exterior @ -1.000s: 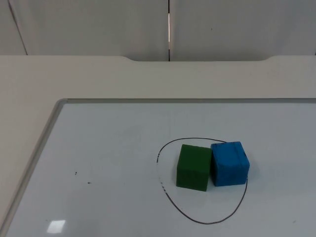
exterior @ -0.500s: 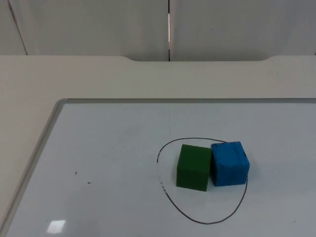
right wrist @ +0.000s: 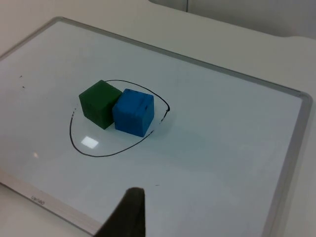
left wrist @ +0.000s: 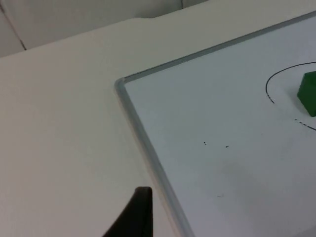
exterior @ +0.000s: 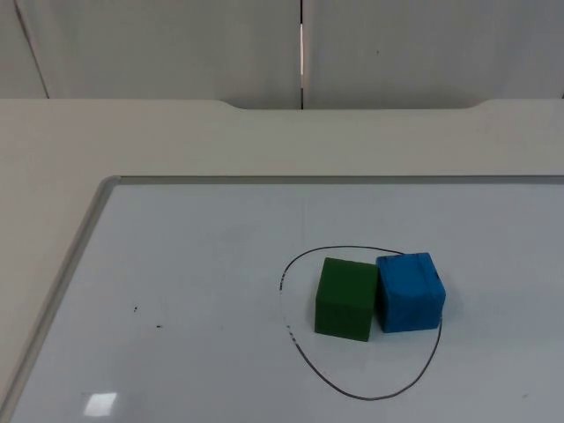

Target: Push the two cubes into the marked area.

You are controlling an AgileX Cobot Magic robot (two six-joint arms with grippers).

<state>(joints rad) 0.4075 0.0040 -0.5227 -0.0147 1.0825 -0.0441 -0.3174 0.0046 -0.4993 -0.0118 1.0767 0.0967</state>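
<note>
A green cube [exterior: 346, 298] and a blue cube [exterior: 410, 291] stand side by side, touching, on the whiteboard [exterior: 176, 264]. A hand-drawn black loop [exterior: 366, 397] rings them; the green one lies inside and the blue one sits at the loop's right edge, over the line. In the right wrist view the green cube [right wrist: 100, 103] and blue cube [right wrist: 133, 111] stand well ahead of my right gripper [right wrist: 129, 215], which hangs over the board's edge. My left gripper [left wrist: 136, 217] moves over the beige table beside the board's frame, far from the green cube [left wrist: 309, 92].
The whiteboard's grey frame [exterior: 84, 233] runs along its left and far sides. Beige table [exterior: 176, 141] stretches beyond it to the grey partition wall [exterior: 176, 44]. A few small black specks [exterior: 135, 309] mark the board's left part.
</note>
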